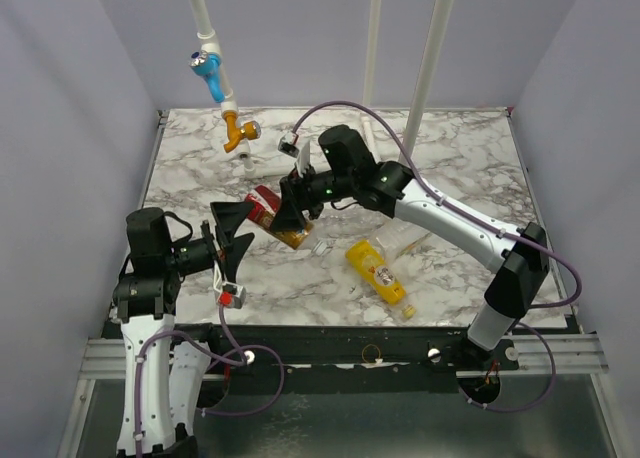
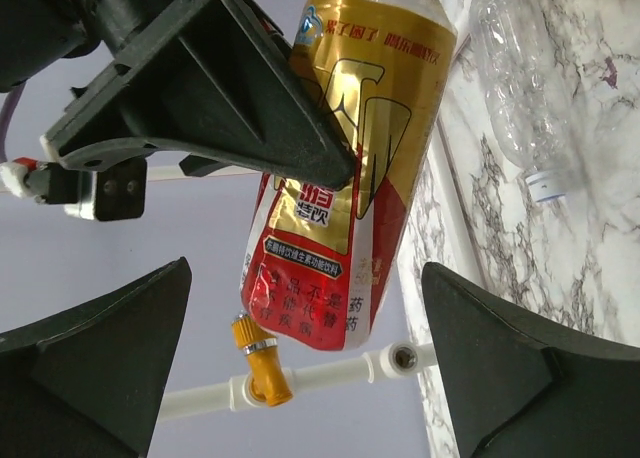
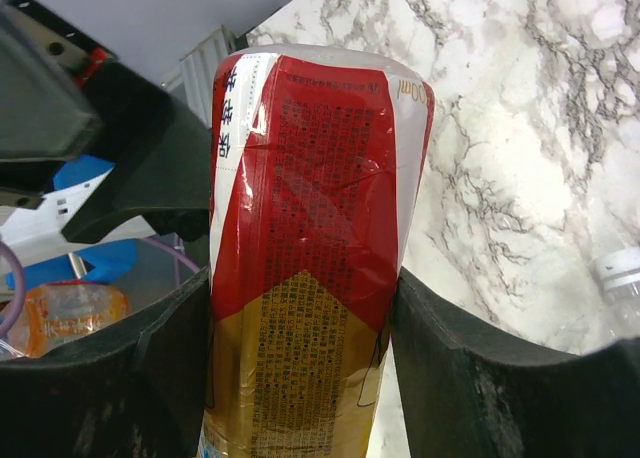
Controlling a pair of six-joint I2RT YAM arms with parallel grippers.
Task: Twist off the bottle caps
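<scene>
My right gripper (image 1: 285, 216) is shut on the clear bottle (image 1: 275, 218), which has a red and gold label and hangs tilted above the marble. In the right wrist view the bottle (image 3: 310, 238) fills the gap between both fingers of that gripper (image 3: 300, 308). My left gripper (image 1: 238, 235) stands wide open just left of the bottle's red end (image 2: 320, 298), touching nothing. This bottle's cap is hidden. A yellow-orange bottle (image 1: 378, 271) and a clear bottle (image 1: 405, 243) lie on the table. A small white cap (image 1: 320, 248) is on the clear one.
A white pipe carries a blue tap handle (image 1: 208, 70) and an orange tap (image 1: 238, 130) over the far left of the table (image 1: 200, 178). Two white pipes (image 1: 432, 48) rise at the back. Grey walls close in both sides.
</scene>
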